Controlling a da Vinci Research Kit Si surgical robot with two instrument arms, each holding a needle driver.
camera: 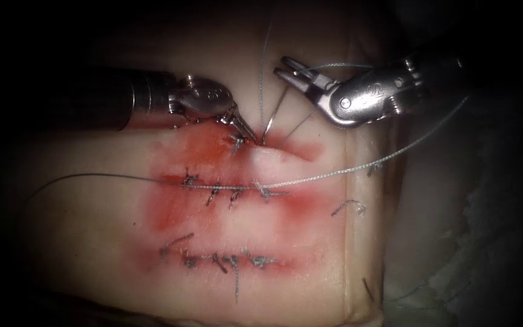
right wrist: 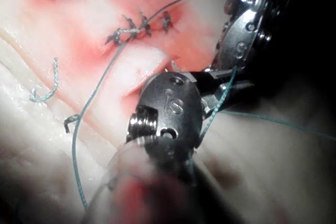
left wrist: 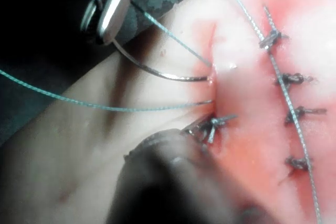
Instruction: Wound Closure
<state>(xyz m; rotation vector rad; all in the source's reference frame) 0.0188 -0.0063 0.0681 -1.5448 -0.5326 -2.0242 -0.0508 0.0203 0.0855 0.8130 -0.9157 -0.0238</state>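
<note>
The needle (camera: 272, 118) is a thin, pale steel curve; its lower end sits in the tissue (camera: 92, 224) at the top of the uppermost cut (camera: 273, 148), upper centre of the endoscope frame. The right tool (camera: 287, 68) reaches in from the upper right, jaws narrowly parted around the needle's upper end, though a firm grip cannot be told. The left tool (camera: 248, 134) comes from the left, jaws closed, tips at the cut's left edge just beside the needle's entry. Grey-green thread (camera: 358, 169) trails rightward across the stitched middle cut (camera: 237, 191).
</note>
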